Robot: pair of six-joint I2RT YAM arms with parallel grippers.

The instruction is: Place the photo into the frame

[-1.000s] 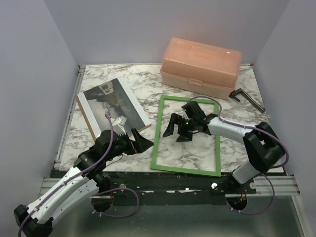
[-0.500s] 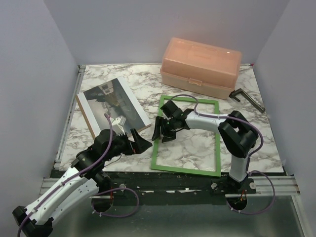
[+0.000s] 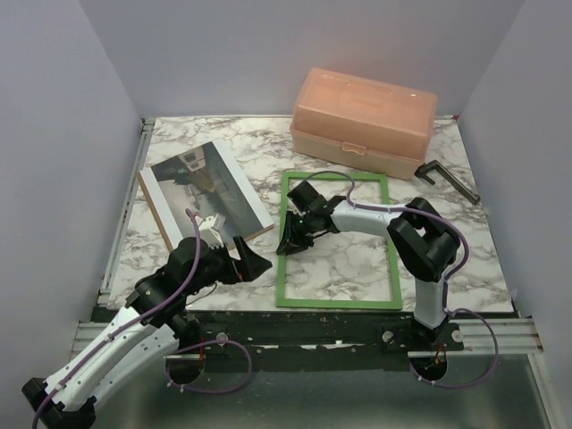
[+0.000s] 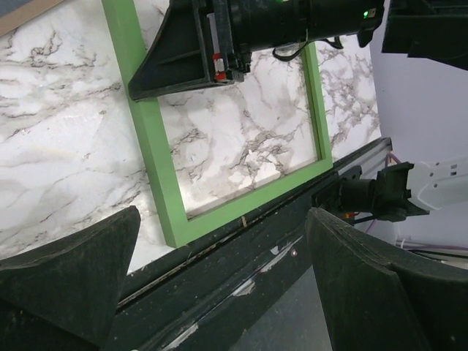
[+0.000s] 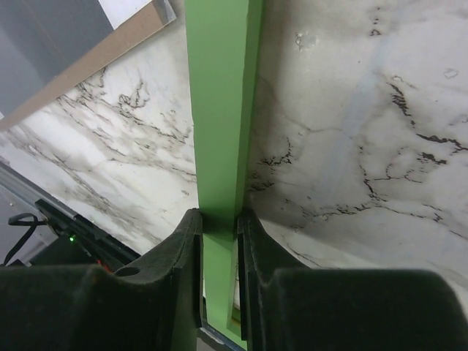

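The green frame lies flat on the marble table, right of centre. My right gripper reaches over to the frame's left rail and is shut on it; in the right wrist view the green rail sits pinched between both pads of that gripper. The photo lies face up at the left on a brown backing panel. My left gripper hovers open and empty just left of the frame's near left corner, above the table's front edge, with its own jaws spread wide.
A peach plastic box stands at the back right. A dark L-shaped tool lies right of it. The black front rail runs along the table's near edge. Purple walls close in both sides.
My right gripper has swung left from the frame's middle to its left rail and shut on it. The frame has turned slightly. The left arm has barely moved.
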